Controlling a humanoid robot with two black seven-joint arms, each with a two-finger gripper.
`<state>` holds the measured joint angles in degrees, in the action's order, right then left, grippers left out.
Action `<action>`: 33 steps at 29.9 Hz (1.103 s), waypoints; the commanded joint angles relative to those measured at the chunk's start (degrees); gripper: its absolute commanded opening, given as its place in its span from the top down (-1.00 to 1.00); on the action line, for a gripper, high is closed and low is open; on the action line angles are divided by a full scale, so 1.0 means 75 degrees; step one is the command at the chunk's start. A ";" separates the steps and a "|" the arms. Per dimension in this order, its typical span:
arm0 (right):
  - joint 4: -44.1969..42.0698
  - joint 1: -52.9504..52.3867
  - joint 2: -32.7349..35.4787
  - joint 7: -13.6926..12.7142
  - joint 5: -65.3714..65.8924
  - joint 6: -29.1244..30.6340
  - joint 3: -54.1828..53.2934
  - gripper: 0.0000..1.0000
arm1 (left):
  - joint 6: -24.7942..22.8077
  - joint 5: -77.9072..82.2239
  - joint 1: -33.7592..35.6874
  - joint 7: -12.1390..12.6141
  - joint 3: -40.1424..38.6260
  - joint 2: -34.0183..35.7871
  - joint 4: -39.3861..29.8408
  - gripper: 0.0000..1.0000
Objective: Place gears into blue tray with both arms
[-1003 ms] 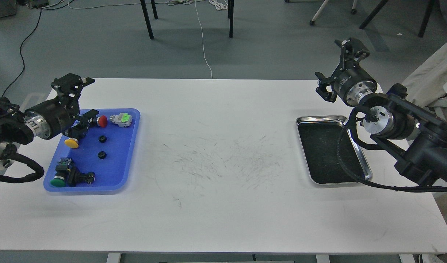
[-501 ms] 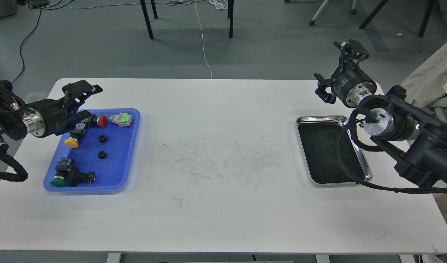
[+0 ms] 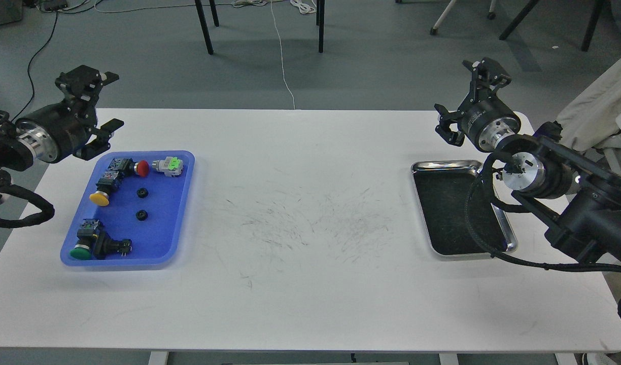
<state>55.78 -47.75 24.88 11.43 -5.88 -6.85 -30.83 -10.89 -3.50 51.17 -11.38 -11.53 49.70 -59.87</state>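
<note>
Two small black gears lie inside the blue tray at the table's left, one just nearer me than the other. My left gripper hangs open and empty above the table's far left corner, beyond the tray. My right gripper is open and empty too, raised above the far right of the table, behind the steel tray.
The blue tray also holds push-button switches with red, green-white, yellow and green caps. A shiny steel tray with a dark bottom lies at the right. Chair legs and cables stand on the floor beyond the table.
My left gripper has lifted away from over the blue tray, up and to the left past its far edge. The right gripper has shifted only slightly. Both gears stay where they were.
</note>
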 commanded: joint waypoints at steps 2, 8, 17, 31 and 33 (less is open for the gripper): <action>0.0016 0.0027 0.0035 -0.0012 -0.0001 0.0000 -0.0015 -0.98 | 0.0022 -0.0540 -0.0377 -0.0311 -0.0769 -0.0380 -0.0009 -0.98; -0.0008 0.0051 0.0082 -0.0012 -0.0013 0.0000 -0.0015 -0.98 | 0.0291 -0.1442 -0.0810 -0.0487 -0.1648 -0.0778 -0.0021 -0.98; -0.0020 0.0156 0.0117 -0.0024 -0.0013 -0.0047 -0.0050 -0.98 | 0.0549 -0.1514 -0.1069 -0.0475 -0.2037 -0.1248 0.0072 -0.98; -0.0043 0.0168 0.0105 0.0000 -0.0001 -0.0070 0.0032 -0.98 | -0.0903 -0.1513 -0.0495 -0.0475 -0.0841 -0.0861 0.0904 -0.98; -0.0043 0.0168 0.0117 0.0000 -0.0001 -0.0082 -0.0003 -0.98 | -0.0822 -0.1537 -0.0413 -0.0464 -0.0830 -0.0931 0.0963 -0.98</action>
<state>55.45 -46.51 25.69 11.42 -5.89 -7.30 -30.62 -16.81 -14.63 47.34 -15.02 -17.71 43.30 -53.54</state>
